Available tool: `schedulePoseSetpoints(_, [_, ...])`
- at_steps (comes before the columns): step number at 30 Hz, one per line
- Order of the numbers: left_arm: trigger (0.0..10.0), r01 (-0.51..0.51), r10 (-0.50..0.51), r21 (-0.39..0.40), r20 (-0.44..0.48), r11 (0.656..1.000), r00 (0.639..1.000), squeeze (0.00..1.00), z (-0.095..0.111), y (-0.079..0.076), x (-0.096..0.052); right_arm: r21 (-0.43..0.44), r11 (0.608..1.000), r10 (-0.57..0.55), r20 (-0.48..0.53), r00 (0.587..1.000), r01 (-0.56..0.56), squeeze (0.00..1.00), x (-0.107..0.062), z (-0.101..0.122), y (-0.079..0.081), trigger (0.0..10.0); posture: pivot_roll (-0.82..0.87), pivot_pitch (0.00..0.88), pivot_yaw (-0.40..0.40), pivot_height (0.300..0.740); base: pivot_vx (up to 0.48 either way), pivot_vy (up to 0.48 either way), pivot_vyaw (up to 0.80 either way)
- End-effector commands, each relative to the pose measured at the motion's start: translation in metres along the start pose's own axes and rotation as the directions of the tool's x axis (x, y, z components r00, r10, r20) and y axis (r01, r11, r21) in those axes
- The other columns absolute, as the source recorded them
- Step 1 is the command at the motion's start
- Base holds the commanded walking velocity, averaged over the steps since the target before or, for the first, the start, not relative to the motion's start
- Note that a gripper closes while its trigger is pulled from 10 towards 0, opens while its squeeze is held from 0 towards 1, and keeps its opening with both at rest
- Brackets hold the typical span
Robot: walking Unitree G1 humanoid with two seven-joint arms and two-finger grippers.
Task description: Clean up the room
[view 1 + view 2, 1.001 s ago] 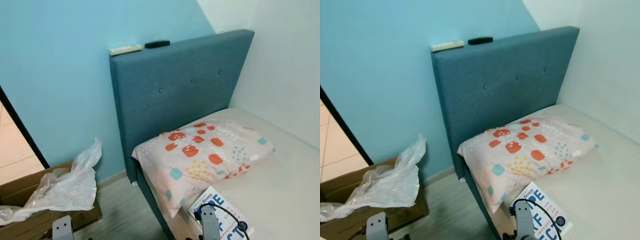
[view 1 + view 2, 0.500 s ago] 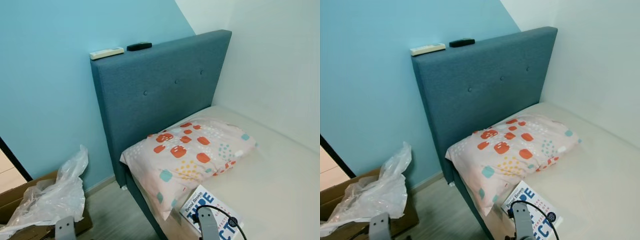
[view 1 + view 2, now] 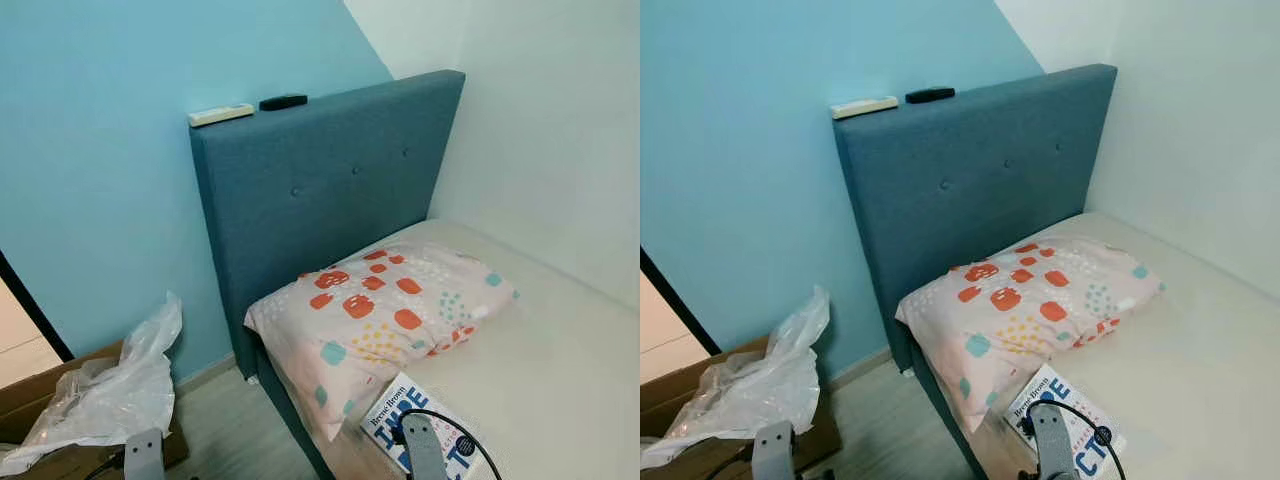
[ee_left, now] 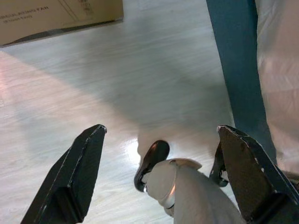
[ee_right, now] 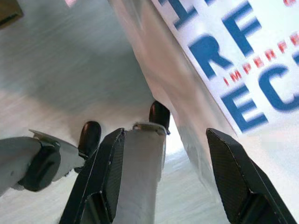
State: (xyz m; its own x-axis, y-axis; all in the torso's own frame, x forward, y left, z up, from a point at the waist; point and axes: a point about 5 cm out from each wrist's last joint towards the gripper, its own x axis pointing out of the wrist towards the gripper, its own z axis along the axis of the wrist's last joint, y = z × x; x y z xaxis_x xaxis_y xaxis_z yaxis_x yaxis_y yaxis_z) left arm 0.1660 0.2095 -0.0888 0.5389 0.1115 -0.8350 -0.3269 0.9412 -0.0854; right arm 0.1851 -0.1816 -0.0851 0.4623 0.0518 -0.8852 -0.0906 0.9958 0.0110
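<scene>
The left pincer [image 4: 159,179] hangs over pale wood-grain floor [image 4: 93,88], its two black fingers [image 4: 77,172] spread wide with nothing between them. Beyond its tips the floor runs open up to the brown cardboard box [image 4: 51,16] well ahead; beside one finger stands the blue fabric side of the bed frame [image 4: 236,70], leaving a strip of floor between box and bed.

The right pincer [image 5: 175,179] hangs right at the bed's edge, fingers likewise wide apart and holding nothing. Beside one finger, the white paperback book with large blue lettering [image 5: 243,65] lies on the cream mattress [image 3: 540,350], close to the mattress edge, with the sheet's side dropping to the floor between the fingers.

From the head views, the book [image 3: 395,420] sits just ahead of the right arm, touching the lower corner of the white pillow printed with orange and teal shapes [image 3: 375,315]. The pillow overhangs the near mattress edge slightly and lies close against the tall blue upholstered headboard [image 3: 320,190]. On the headboard's top edge rest a white remote control [image 3: 221,115] and a black remote control [image 3: 283,102], side by side. Ahead of the left arm, crumpled clear plastic sheeting [image 3: 105,390] drapes over the cardboard box, which stands near the blue wall [image 3: 90,170].
</scene>
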Motion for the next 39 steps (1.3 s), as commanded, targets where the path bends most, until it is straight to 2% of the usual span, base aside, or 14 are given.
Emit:
schedulePoseSetpoints(1, [10.0, 0.000, 0.001, 0.031, -0.037, 1.000, 0.999, 0.00, -0.009, 0.002, -0.001, 0.001, 1.000, -0.001, -0.014, 1.000, 0.001, 0.00, 0.000, -0.006, -0.001, 10.0, -0.02, 0.000, -0.040, 0.740, 0.000, 0.000, 0.00])
schedulePoseSetpoints(7, [10.0, -0.001, 0.005, 0.057, -0.060, 0.998, 0.998, 0.00, -0.016, 0.005, -0.003, -0.003, 1.000, -0.002, -0.022, 1.000, 0.002, 0.00, 0.000, -0.009, 0.000, 10.0, -0.02, 0.000, -0.040, 0.740, 0.000, 0.000, 0.00])
schedulePoseSetpoints(10, [10.0, -0.007, 0.014, 0.075, -0.087, 0.997, 0.996, 0.00, -0.024, 0.011, -0.005, -0.005, 1.000, 0.002, -0.028, 1.000, -0.002, 0.00, 0.000, -0.012, 0.004, 10.0, -0.02, 0.000, -0.040, 0.740, 0.000, 0.000, 0.00])
schedulePoseSetpoints(17, [10.0, -0.006, 0.014, 0.080, -0.093, 0.997, 0.996, 0.00, -0.020, 0.018, -0.005, -0.006, 1.000, 0.012, -0.030, 0.999, -0.012, 0.00, 0.001, -0.013, 0.010, 10.0, -0.01, 0.000, -0.039, 0.740, 0.000, 0.000, 0.00])
schedulePoseSetpoints(25, [10.0, -0.004, 0.012, 0.091, -0.090, 0.996, 0.996, 0.00, -0.018, 0.019, -0.005, -0.004, 1.000, 0.024, -0.032, 0.999, -0.024, 0.00, 0.002, -0.013, 0.021, 10.0, 0.00, 0.000, -0.041, 0.740, -0.336, 0.000, 0.00])
schedulePoseSetpoints(31, [10.0, 0.006, 0.005, 0.101, -0.107, 0.995, 0.994, 0.00, -0.028, 0.014, -0.007, -0.009, 0.999, 0.030, -0.028, 0.999, -0.031, 0.00, 0.003, -0.008, 0.029, 10.0, 0.00, 0.000, -0.046, 0.740, -0.389, 0.000, 0.00])
schedulePoseSetpoints(34, [10.0, 0.018, -0.006, 0.105, -0.122, 0.994, 0.993, 0.00, -0.037, 0.006, -0.007, -0.012, 0.999, 0.039, -0.022, 0.999, -0.040, 0.00, 0.004, -0.002, 0.039, 10.0, 0.00, 0.000, -0.047, 0.740, -0.414, 0.000, 0.00])
schedulePoseSetpoints(39, [10.0, 0.024, -0.010, 0.106, -0.127, 0.994, 0.992, 0.00, -0.040, 0.001, -0.007, -0.013, 0.999, 0.044, -0.019, 0.999, -0.044, 0.00, 0.005, 0.001, 0.044, 10.0, 0.00, 0.000, -0.047, 0.740, -0.418, 0.000, 0.00])
